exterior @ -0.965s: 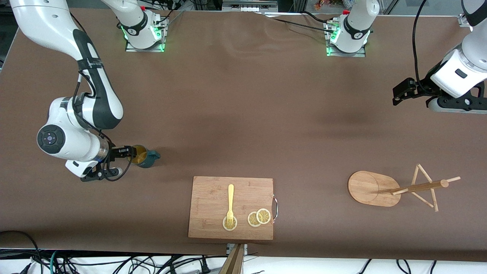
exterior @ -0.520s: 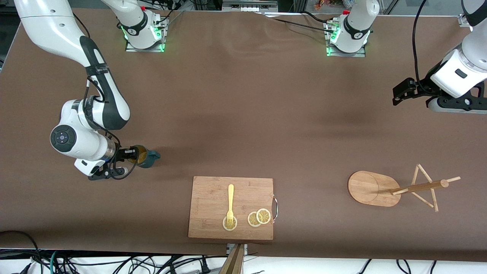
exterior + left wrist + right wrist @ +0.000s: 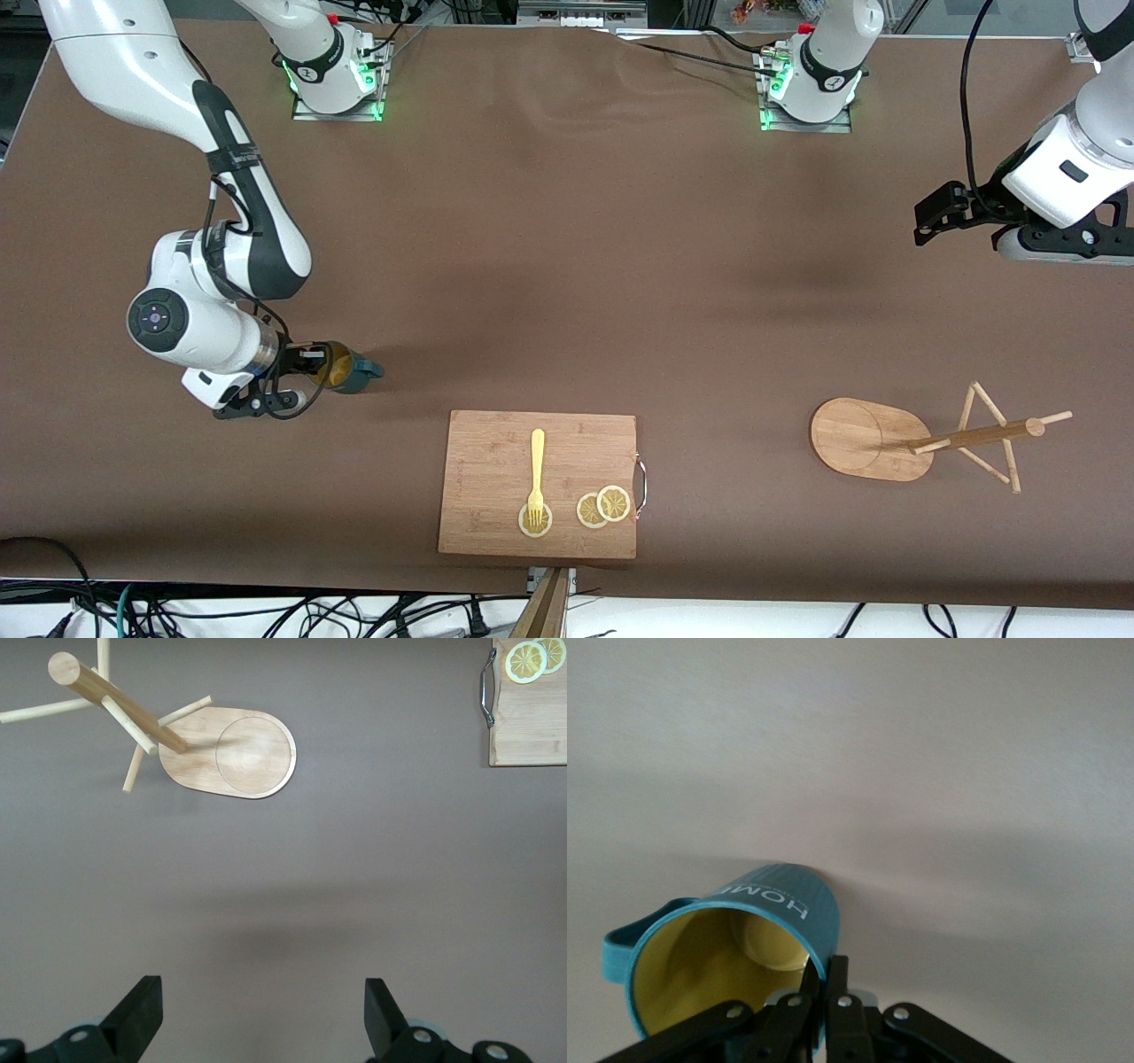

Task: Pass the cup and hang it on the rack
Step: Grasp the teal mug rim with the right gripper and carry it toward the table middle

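Note:
The dark teal cup (image 3: pixel 348 369) with a yellow-ochre inside is at the right arm's end of the table, upright, its handle (image 3: pixel 372 369) pointing toward the middle. My right gripper (image 3: pixel 312 363) is shut on the cup's rim; in the right wrist view one finger is inside and one outside the cup's wall (image 3: pixel 771 930). The bamboo rack (image 3: pixel 873 439) stands at the left arm's end, its post and pegs (image 3: pixel 983 434) leaning toward the table's end. It also shows in the left wrist view (image 3: pixel 230 753). My left gripper (image 3: pixel 930 217) is open and empty, waiting in the air above the table.
A wooden cutting board (image 3: pixel 496 452) with a metal handle lies at the table's near edge in the middle, bearing a yellow fork (image 3: pixel 537 474) and three lemon slices (image 3: pixel 603 507). The two arm bases stand along the table's top edge.
My right gripper has come down and shut on the cup, which has shifted a little toward the table's middle. The left arm has not moved.

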### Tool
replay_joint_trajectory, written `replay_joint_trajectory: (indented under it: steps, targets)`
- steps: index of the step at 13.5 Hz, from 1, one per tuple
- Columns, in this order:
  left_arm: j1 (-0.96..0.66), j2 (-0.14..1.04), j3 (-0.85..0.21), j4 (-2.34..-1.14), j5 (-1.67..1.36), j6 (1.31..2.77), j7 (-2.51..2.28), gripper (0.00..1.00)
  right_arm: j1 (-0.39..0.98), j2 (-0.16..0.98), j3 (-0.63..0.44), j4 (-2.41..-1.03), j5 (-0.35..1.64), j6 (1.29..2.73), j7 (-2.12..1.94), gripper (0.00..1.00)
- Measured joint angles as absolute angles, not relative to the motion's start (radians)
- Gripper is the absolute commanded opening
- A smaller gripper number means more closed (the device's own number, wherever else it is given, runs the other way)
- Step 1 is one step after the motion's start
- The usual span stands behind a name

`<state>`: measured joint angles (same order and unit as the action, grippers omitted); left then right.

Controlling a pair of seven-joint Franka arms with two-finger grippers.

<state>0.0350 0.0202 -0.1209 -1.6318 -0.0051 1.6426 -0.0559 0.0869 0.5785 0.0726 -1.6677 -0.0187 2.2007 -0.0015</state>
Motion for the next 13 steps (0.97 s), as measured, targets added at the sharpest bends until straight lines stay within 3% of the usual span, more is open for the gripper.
replay_joint_trajectory:
  steps: [8, 13]
  targets:
    - [0.035, 0.02, -0.122, -1.632, -0.005, 1.643, -0.056, 1.0, 0.369, 0.564, 0.085, -1.563, -0.018, 2.114, 0.253, 0.03]
    - [0.036, 0.02, -0.122, -1.632, -0.005, 1.643, -0.056, 1.0, 0.592, 0.619, 0.086, -1.49, -0.018, 2.118, 0.37, 0.03]
